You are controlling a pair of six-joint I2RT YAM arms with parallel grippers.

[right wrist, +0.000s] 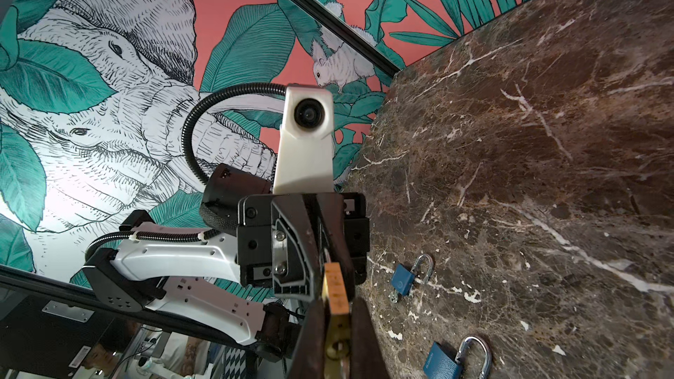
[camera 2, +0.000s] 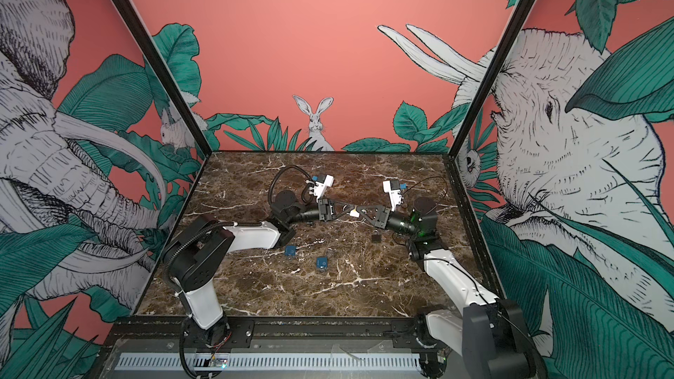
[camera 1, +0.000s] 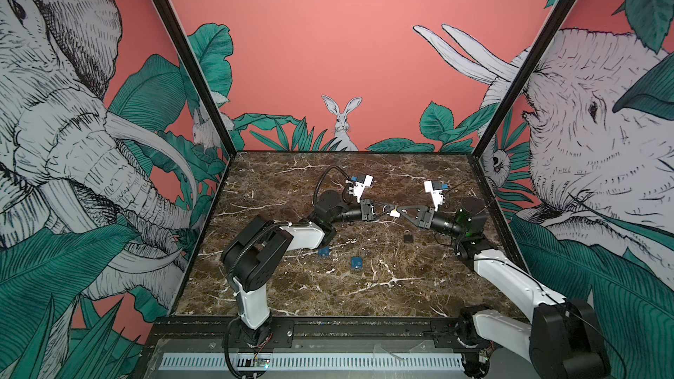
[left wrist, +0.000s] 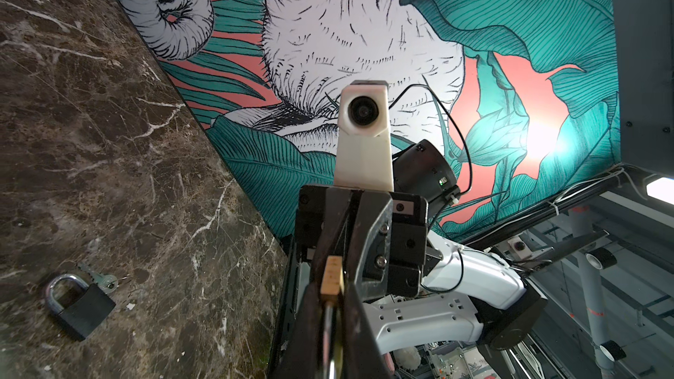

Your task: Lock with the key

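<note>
- Four padlocks: one brass padlock (left wrist: 331, 278) held in the air, one black padlock (camera 1: 408, 238), and two blue padlocks (camera 1: 324, 251) (camera 1: 356, 262).
- The black and blue padlocks lie on the marble table (camera 1: 328, 297), with the black one's shackle closed and the blue ones' shackles open as far as the wrist views show.
- One silver key (left wrist: 104, 280) lies just beside the black padlock's shackle. I cannot tell whether the blue padlocks have keys.
- Two arms rise from the rail at the bottom of both top views. Each bends inward, and their wrists lie roughly level above the table.
- The left gripper (camera 1: 386, 209) and right gripper (camera 1: 398, 210) point at each other, tip to tip, at the middle of both top views.
- The brass padlock sits between them, clear of the table, above and left of the black padlock in the frame.
- The right gripper's fingers (right wrist: 364, 340) are clamped on the brass body.
- The left gripper's fingers (left wrist: 310, 326) are nearly together, pinching a thin silver bar at the body's end, apparently the shackle.
- I cannot tell whether a key is in the brass padlock.
</note>
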